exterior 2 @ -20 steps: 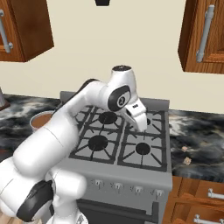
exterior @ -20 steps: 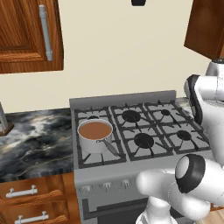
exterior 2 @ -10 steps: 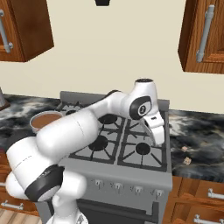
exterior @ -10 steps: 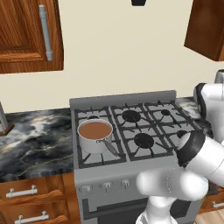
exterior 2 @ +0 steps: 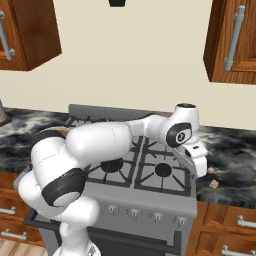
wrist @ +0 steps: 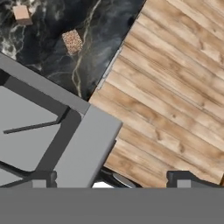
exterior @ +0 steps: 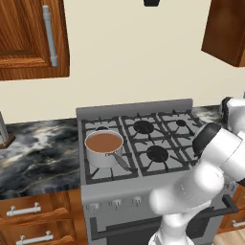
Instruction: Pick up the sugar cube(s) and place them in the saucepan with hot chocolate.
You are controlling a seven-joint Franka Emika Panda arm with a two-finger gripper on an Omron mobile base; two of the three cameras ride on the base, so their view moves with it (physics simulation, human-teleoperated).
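Claw [wrist: 109, 179] open, empty, tips cut off at frame bottom. Two small tan sugar cubes [wrist: 72, 41] on dark marble tabletop [wrist: 100, 30] ahead-left of claw. Silver-grey saucepan of brown liquid [exterior: 104, 148] far off, on stove [exterior: 139, 143].

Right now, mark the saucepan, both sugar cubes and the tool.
saucepan [exterior: 104, 142], left base view, on the hot chocolate.
speckled sugar cube [wrist: 72, 41], hand view, top face.
paler sugar cube [wrist: 21, 13], hand view, top face.
tool [wrist: 111, 179], hand view, between fingertips.
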